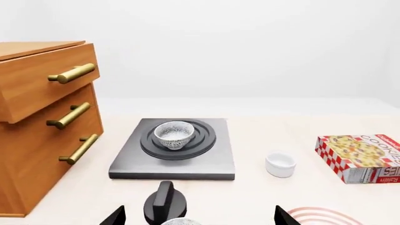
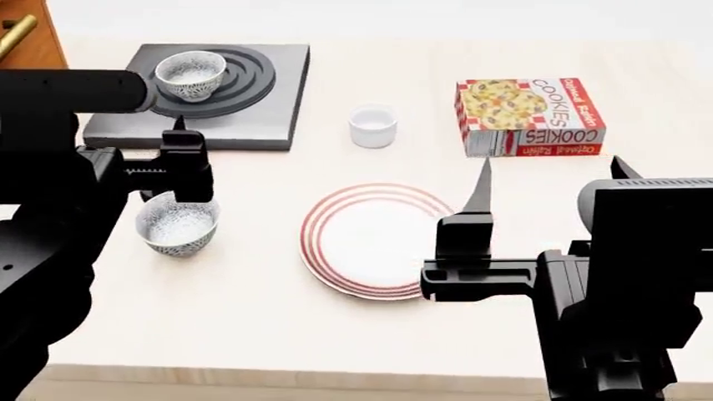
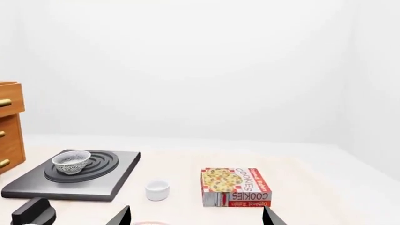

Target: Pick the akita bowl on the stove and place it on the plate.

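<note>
Akita bowl (image 2: 190, 73) sat upright on the ring burner of the stove (image 2: 267, 92), at the far left of the bench (image 2: 256, 317). Its twin bowl (image 2: 176, 224) stood on the bench well nearer the robot, left of the plate (image 2: 373, 241), and it was the wrong one to take.

The left gripper (image 2: 179, 159) hung over the gap between twin and stove, fingers spread with nothing between them. In the left wrist view both finger tips framed the knob (image 1: 165, 202), with the akita bowl (image 1: 173, 134) straight ahead but well apart. The right gripper (image 2: 546, 180) was near the plate's right edge, fingers released and empty too.

Step in hand, as I judged it: reach with the left arm, not yet at the bowl. To do it well:
- carry the fingers forward past the twin and the knob, high enough to clear both
- come down over the rim with one finger inside and one outside the wall, since the bowl looked deep and round, so a rim pinch should hold better than a grab across the body
- close fully before lifting, then lift straight up off the burner
- cross to the plate centre, steering clear of the twin and the white cup (image 2: 372, 125)

Cookie box (image 2: 526, 115) and drawer cabinet (image 1: 44, 122) were out of the path.
</note>
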